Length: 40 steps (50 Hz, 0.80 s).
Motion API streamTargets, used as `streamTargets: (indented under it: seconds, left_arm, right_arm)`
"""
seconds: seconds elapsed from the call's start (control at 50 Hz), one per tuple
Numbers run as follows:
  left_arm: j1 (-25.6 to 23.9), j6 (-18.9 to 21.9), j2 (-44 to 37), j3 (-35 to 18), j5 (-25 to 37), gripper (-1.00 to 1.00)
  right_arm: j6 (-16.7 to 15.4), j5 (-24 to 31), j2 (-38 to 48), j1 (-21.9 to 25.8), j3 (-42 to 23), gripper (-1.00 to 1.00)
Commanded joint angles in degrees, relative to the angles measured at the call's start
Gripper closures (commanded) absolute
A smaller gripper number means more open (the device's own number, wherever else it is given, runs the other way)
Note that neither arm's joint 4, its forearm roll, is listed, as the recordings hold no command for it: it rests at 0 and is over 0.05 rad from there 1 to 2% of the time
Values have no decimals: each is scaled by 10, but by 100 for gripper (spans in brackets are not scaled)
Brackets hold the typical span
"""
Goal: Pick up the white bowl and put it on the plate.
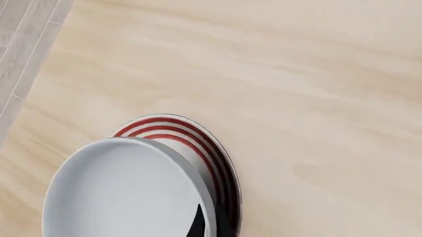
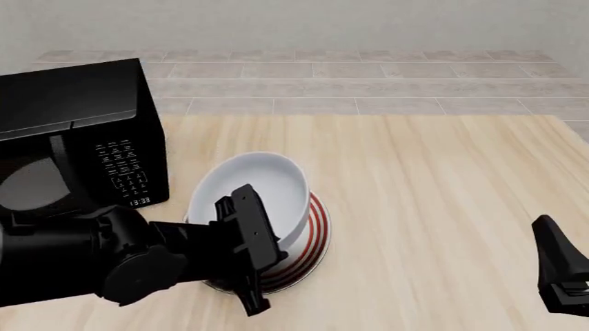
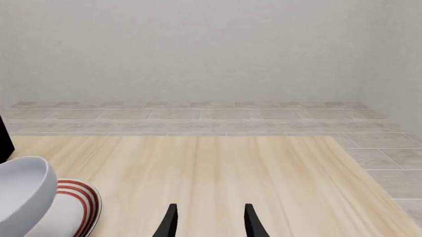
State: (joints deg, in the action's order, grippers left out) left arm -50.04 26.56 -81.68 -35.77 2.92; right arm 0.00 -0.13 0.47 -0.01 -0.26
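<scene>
The white bowl (image 2: 262, 186) sits tilted over the plate (image 2: 315, 231), whose red rings show at its right side. My left gripper (image 2: 256, 238) is at the bowl's near rim, shut on it. In the left wrist view one dark fingertip (image 1: 195, 222) lies inside the bowl (image 1: 118, 192), and the plate (image 1: 197, 136) peeks out from behind it. My right gripper (image 2: 559, 276) hangs open at the table's near right, far from both. In its own view the right gripper (image 3: 209, 224) holds nothing, with the bowl (image 3: 23, 190) and the plate (image 3: 79, 202) off to one side.
A black microwave (image 2: 83, 138) stands at the table's left, close beside the bowl and plate. Light wooden tabletop (image 2: 442, 193) stretches to the right. Grey tiled floor (image 2: 368, 83) lies beyond the far edge.
</scene>
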Motion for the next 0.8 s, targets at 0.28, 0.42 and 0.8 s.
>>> streamTargets:
  seconds: [0.28,0.42,0.8]
  left_arm:
    - [-5,-7,-30,1,-28,100]
    - [-5,-8,-31,-1,-26,100]
    - [-3,-18,-44,-7,-29,100]
  right_arm:
    - [0,2,-2,2,0,-100]
    - [0,3,-2,2,0,-100]
    - [0,1,0,2,0,-100]
